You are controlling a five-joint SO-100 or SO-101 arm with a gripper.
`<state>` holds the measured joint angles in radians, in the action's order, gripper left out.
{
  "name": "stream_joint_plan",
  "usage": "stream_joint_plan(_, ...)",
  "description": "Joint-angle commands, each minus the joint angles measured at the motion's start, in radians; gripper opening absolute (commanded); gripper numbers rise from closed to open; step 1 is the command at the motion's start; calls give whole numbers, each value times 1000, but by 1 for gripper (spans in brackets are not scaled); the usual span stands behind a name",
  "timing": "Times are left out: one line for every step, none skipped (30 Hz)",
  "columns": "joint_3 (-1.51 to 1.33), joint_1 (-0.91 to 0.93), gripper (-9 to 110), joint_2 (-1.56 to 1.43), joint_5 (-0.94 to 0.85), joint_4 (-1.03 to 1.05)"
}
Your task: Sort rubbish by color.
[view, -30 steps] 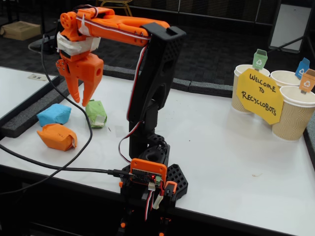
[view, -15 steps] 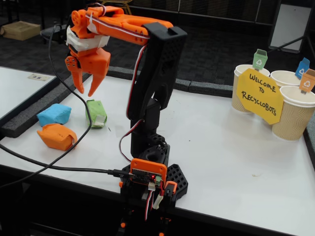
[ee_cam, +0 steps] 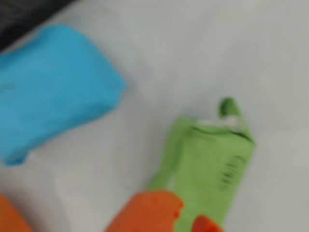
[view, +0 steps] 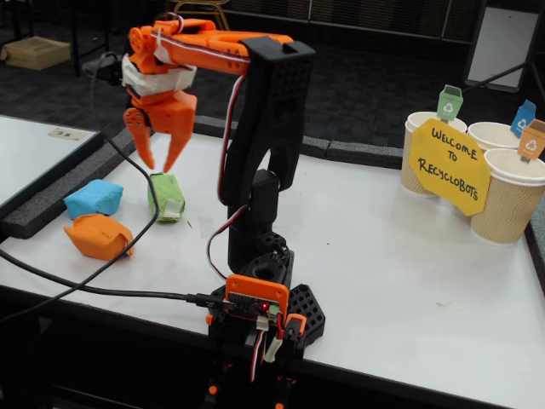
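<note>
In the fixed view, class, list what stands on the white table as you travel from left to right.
Blue wad → orange wad → green wad → the arm's black base → paper cups with the yellow "Welcome to Recyclobots" sign. The blue and orange wads overlap sideways, so their order is close.

Wrist view looks down close on the table (ee_cam: 203, 53) — fixed view faces the arm (view: 264, 136) from behind.

The white counter (view: 383, 256) carries a blue wad (view: 94, 198), green wad (view: 166, 196), orange wad (view: 99, 236), three paper cups (view: 502, 204) and the arm's base (view: 260, 311).
</note>
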<state>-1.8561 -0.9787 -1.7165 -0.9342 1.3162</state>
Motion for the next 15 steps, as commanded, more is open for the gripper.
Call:
stream_joint_plan(92,49,3,-25,-55,-25)
stream_joint_plan(92,52,4,-25,-57,-25)
stream_joint_plan(92,57,6,-25,-57,-18)
stream_joint_plan(92,57,8,-25,-57,-9)
stream_joint_plan(92,57,11,-25,-57,0)
stream_joint_plan(94,57,14,-25,-57,15)
stream_joint_plan(97,57,16,-25,-57,20)
stream_joint_plan(98,57,18,-25,-57,20)
stream_joint_plan(98,57,19,-25,-57,18)
stream_joint_plan(98,57,21,-25,-57,15)
stream_joint_plan(97,57,23,-25,-57,15)
stream_joint_plan(91,57,26,-25,-57,17)
stream_joint_plan(84,57,27,-25,-57,20)
stream_joint_plan(78,57,28,-25,-57,25)
stream_joint_plan(69,57,28,-25,-57,28)
